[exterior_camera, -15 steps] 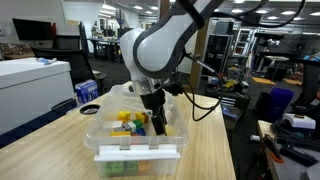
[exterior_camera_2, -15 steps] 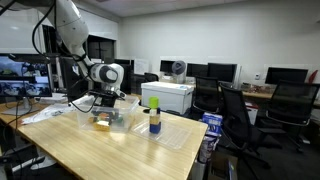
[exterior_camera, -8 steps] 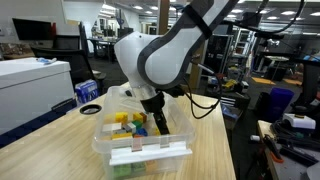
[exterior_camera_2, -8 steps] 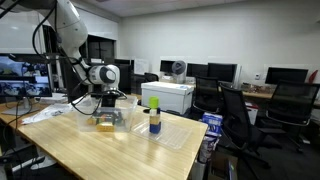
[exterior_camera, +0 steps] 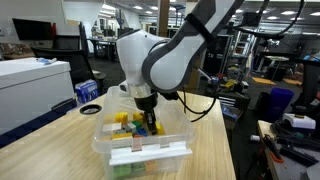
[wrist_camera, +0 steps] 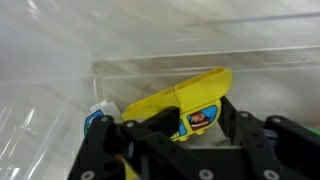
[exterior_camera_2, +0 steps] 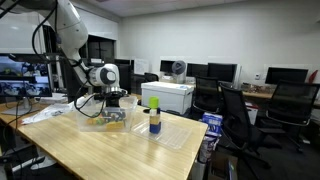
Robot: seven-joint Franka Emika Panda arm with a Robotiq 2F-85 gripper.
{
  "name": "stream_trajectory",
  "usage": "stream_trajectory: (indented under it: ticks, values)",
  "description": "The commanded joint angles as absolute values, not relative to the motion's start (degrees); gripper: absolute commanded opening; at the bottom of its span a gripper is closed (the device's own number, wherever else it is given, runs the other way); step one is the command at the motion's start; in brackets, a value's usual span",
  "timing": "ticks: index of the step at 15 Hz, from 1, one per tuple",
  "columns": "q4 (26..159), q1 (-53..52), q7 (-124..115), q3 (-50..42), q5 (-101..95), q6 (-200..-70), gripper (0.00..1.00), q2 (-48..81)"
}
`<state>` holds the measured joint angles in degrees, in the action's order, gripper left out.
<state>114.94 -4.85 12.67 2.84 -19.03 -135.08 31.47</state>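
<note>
Gripper (exterior_camera: pixel 147 122) is down inside the clear plastic bin (exterior_camera: pixel 176 136). The yellow toy piece (wrist_camera: pixel 190 92) sits right between its fingers, just off the bin's wall, with its long axis slanted across the gap. The fingers flank it closely, but I can't tell if they're actually squeezing.

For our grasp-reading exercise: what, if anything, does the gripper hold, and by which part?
A yellow toy sits between the jaws of the gripper, stickered end in the gap, inside the clear bin; whether they already clamp it cannot be told.
</note>
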Motion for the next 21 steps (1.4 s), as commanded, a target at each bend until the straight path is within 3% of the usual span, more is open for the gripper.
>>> stream_trajectory:
  ticks: [1,4,8,9,10,12,19,21]
  values:
    - [116.1,-6.0,8.4,1.4,-20.3,-141.1,0.16,32.7]
    - [115.7,-5.9,8.7,2.0,-18.7,-140.5,0.00,33.2]
    - [115.8,-4.2,14.6,5.7,-14.3,-135.4,0.03,32.0]
    - [116.2,-5.4,12.4,4.5,-15.9,-137.2,0.26,31.3]
    - [116.5,-6.8,10.0,3.4,-17.7,-139.0,0.29,30.7]
    - [116.7,-8.4,6.8,2.4,-18.8,-141.0,0.50,29.3]
    - [117.5,-14.4,-12.8,-3.0,-22.1,-144.7,0.98,25.2]
    - [116.6,-16.2,-20.0,-4.8,-22.6,-142.8,1.00,25.0]
